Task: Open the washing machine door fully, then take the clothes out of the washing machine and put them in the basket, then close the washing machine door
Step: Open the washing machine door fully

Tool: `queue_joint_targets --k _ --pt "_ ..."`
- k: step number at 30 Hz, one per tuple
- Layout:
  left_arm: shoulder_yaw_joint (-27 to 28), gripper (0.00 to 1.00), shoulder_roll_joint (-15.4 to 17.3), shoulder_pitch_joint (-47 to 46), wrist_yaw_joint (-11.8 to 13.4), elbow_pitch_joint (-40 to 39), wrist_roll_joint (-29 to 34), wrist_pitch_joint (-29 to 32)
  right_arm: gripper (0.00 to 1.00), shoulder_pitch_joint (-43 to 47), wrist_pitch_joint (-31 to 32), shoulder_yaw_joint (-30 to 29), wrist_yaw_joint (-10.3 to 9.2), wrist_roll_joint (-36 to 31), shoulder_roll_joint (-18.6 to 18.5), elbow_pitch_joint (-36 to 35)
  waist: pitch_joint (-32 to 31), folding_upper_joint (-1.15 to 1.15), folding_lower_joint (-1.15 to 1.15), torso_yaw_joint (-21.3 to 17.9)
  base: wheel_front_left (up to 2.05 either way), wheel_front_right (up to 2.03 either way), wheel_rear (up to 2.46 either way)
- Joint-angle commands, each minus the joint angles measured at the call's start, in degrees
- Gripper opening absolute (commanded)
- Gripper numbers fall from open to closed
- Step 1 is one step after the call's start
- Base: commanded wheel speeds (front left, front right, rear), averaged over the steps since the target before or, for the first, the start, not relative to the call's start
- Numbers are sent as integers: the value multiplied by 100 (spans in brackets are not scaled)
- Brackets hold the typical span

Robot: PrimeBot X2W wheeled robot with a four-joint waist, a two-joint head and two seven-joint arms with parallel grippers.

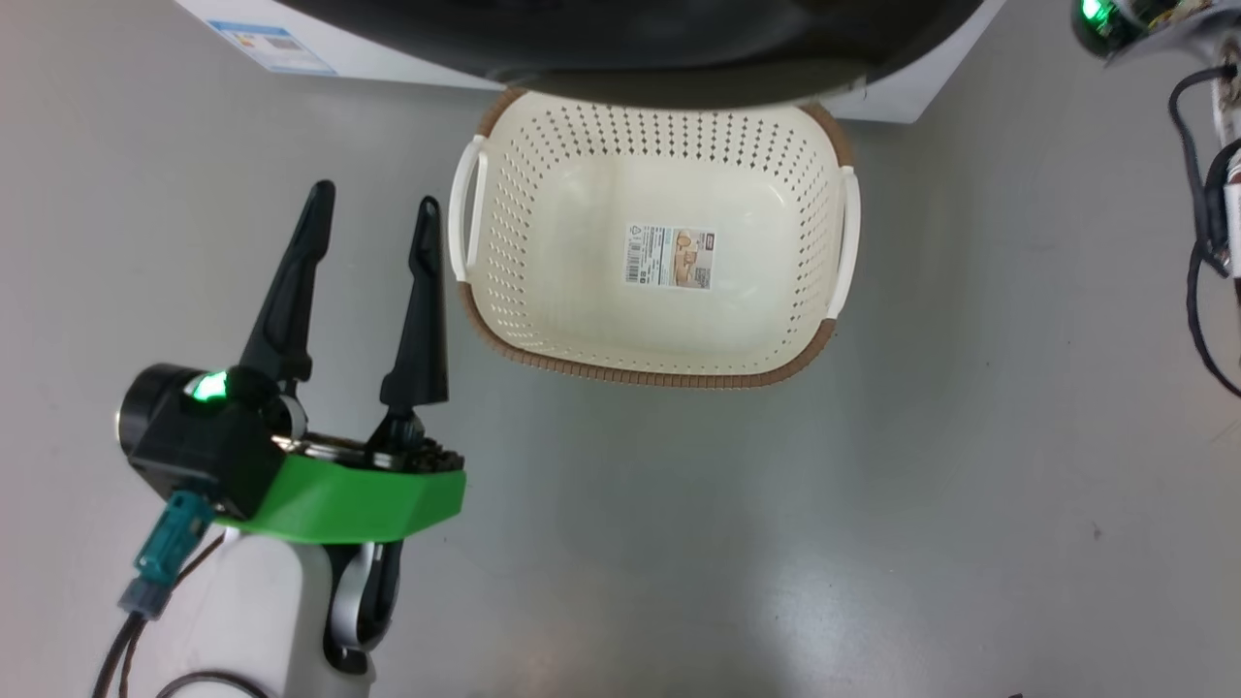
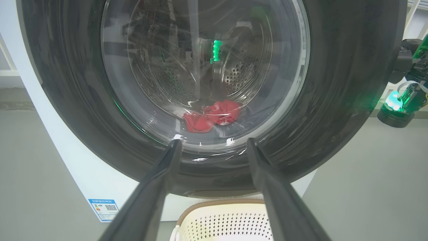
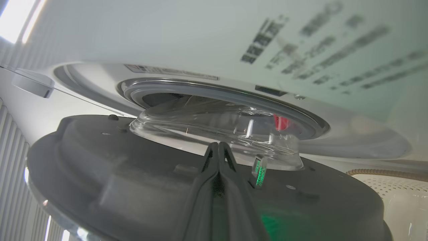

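the left gripper (image 1: 375, 197) hovers over the grey floor (image 1: 776, 543), fingers spread apart and holding nothing, just left of the basket (image 1: 659, 373). the basket sits at the foot of the washing machine (image 2: 83, 174), under the door (image 2: 334, 100). the right gripper (image 3: 218, 144), fingers pressed together on nothing, points at the door's inner face beside the glass bulge (image 3: 214, 127); the door stands ajar. the clothes (image 2: 214, 115) lie in the drum (image 2: 234, 77).

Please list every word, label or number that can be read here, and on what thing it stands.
Nothing is legible enough to quote.
Basket sticker: barcode and print, too small.
Blue sticker on the washing machine: QR code, text too small.
Its front, right wrist view: dark print, blurred.
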Motion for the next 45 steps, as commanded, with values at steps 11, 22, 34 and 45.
queue_joint_targets --k 11,22,34,45 --pt "318 100 129 401 43 -35 -30 -27 0 580 276 286 32 -206 189 -272 -442 0 0 -25 0 0 0" --pt "457 100 129 637 38 67 -33 -27 0 1049 382 526 32 -301 373 -265 -842 0 0 -89 0 0 0" --pt "506 100 129 738 13 165 -19 -27 0 1321 347 636 32 -370 530 -227 -1037 0 0 -121 0 0 0" --pt "455 100 129 623 -36 224 -15 -27 100 1311 -1757 993 32 -1951 398 -3 -1001 0 0 -316 0 0 0"
